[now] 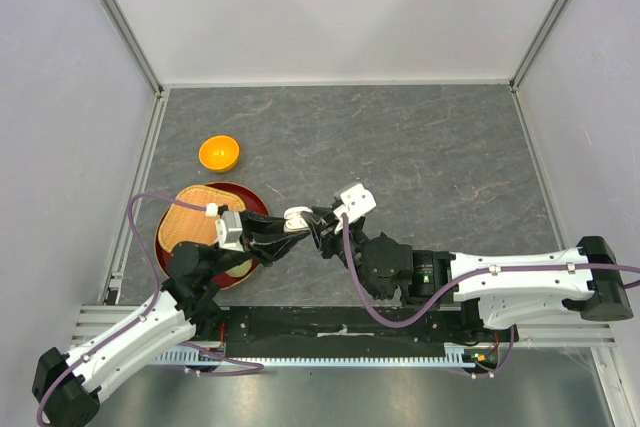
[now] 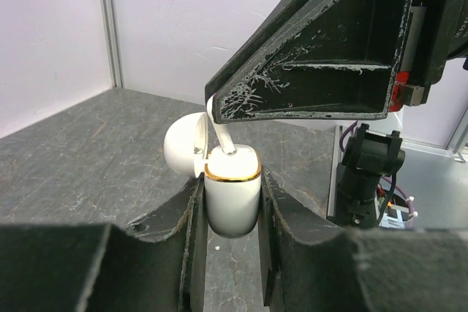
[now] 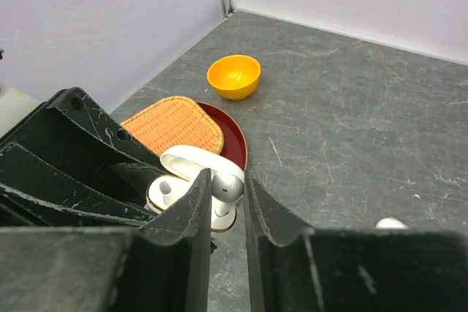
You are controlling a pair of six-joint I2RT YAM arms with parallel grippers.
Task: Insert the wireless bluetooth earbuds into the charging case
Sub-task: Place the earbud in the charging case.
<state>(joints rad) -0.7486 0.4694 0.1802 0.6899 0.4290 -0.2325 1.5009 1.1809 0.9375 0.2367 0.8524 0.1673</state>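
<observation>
The white charging case (image 2: 232,196) has a gold rim, and its lid (image 2: 183,147) is swung open to the back. My left gripper (image 2: 232,210) is shut on the case body and holds it upright above the table. My right gripper (image 3: 228,180) is shut on one white earbud (image 3: 234,188), whose stem (image 2: 224,138) points down into the case's open top (image 3: 170,189). In the top view the case (image 1: 297,216) sits between the left gripper (image 1: 283,232) and the right gripper (image 1: 320,228), just right of the red plate. I cannot tell how deep the stem sits.
A red plate (image 1: 252,197) carrying a woven tray (image 1: 190,217) lies at the left, under the left arm. An orange bowl (image 1: 219,153) stands behind it. A small white object (image 3: 391,223) peeks out beside the right finger. White walls enclose the table.
</observation>
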